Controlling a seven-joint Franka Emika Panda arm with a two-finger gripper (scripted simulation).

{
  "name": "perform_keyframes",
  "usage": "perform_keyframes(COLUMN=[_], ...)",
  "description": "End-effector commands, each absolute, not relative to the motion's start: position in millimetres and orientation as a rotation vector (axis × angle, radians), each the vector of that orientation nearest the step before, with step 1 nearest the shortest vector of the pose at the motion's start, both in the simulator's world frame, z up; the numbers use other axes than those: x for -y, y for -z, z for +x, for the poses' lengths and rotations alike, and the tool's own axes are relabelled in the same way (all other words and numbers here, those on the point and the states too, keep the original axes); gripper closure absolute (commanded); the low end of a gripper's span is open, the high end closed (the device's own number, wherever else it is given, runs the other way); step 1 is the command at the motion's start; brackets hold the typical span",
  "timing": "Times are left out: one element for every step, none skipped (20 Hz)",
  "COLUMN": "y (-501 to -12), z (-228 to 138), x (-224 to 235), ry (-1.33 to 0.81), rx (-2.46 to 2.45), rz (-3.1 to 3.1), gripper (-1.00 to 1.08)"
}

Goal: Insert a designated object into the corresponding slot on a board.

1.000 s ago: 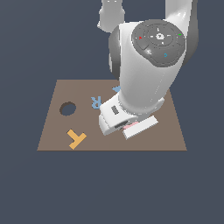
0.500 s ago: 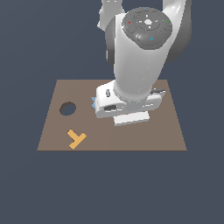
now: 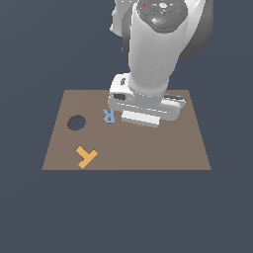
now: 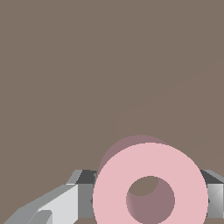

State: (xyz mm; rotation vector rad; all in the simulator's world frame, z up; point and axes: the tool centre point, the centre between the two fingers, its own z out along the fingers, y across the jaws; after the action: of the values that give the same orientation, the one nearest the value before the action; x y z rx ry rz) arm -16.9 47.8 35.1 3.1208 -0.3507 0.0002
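We find the pink ring [image 4: 150,183] clamped between the fingers of the gripper [image 4: 148,197], held just above the bare board [image 4: 87,65]. We judge it light, rigid and thick; grip across its outer rim. The slot is not visible

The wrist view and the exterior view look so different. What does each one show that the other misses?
Only the wrist view clearly shows the pale-pink ring between the gripper fingers, its side wall a darker pink. Only the exterior view shows the arm, the blue letter R, the orange Y-shaped piece and a plain dark round hole. Both show the brown board. The ring-shaped slot appears in neither.
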Motion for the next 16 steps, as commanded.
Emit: perform_keyframes(y=[-35.9,-36.1,-36.3,-36.5,-36.7,-36.9,-37.1,-37.2,-37.4,-37.6,-37.8,-37.9,-38.1,-38.3,-38.5,-38.6], z=[-27.7,-31.8,-35.8,-39.7,-43.6,-47.3,-50.9,-54.3,-57.7,-61.0,-64.1,-67.1,-70.0,-72.7,-75.4,-77.9], x=[-50.5,-51.9,-53.5,-55.2,-57.1,-59.0,-61.2,-63.4,-65.8,-68.3,-70.9,-73.6,-76.4,-79.3,-82.3,-85.4], ry=[-0.001,-0.001,-0.001,-0.001,-0.001,-0.001,-0.001,-0.001,-0.001,-0.001,-0.001,0.000,0.000,0.000,0.000,0.000], rx=[0.508,0.569,0.628,0.687,0.745,0.802,0.859,0.915,0.970,1.025,1.078,1.131,1.183,1.235,1.285,1.335], rz=[3.099,3.089,3.077,3.065,3.051,3.037,3.021,3.005,2.987,2.969,2.950,2.930,2.910,2.888,2.866,2.843], gripper=[1.08,1.08,1.08,1.08,1.08,1.08,1.08,1.08,1.08,1.08,1.08,1.08,1.08,1.08,1.08,1.08])
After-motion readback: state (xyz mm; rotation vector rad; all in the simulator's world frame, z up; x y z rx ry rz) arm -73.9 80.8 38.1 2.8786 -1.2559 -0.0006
